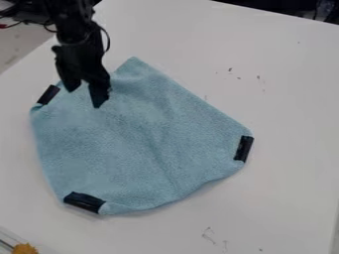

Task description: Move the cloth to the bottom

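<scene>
Over the upper left part of the cloth hangs my black gripper (86, 94), its two fingers spread apart with nothing held between them. The light blue cloth (145, 144) lies mostly flat on the white table, from the left to the centre of the view. Black strips mark three of its corners, at the left, the lower left and the right; the top corner has no strip. Whether the fingertips touch the cloth, I cannot tell.
The white table (285, 99) extends around the cloth and bears a few small dark marks. At the bottom left corner is a yellow-orange object (25, 248) beside a clear edge. Dark items stand beyond the table's far edge at the top right.
</scene>
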Robot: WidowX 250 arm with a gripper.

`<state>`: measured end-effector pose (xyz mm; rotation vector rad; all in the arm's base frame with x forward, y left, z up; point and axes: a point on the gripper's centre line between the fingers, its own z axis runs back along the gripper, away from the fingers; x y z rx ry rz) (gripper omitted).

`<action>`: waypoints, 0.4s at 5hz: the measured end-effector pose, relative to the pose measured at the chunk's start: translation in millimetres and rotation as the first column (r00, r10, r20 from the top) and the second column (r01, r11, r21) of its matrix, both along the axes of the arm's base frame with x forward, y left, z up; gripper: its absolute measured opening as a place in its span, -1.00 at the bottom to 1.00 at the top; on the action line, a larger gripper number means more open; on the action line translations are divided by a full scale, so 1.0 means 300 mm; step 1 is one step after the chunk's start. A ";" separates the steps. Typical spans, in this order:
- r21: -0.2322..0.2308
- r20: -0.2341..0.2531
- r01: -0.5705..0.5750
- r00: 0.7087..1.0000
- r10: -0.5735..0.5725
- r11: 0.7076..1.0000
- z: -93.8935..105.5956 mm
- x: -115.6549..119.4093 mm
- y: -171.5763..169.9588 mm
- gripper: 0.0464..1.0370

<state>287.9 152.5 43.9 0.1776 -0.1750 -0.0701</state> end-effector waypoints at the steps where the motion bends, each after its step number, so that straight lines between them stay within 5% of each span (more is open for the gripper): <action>1: -0.026 -0.066 -0.087 0.994 0.086 0.996 -0.053 -0.154 -0.061 0.91; 2: -0.068 -0.085 -0.156 0.985 0.150 0.985 -0.075 -0.307 -0.076 0.91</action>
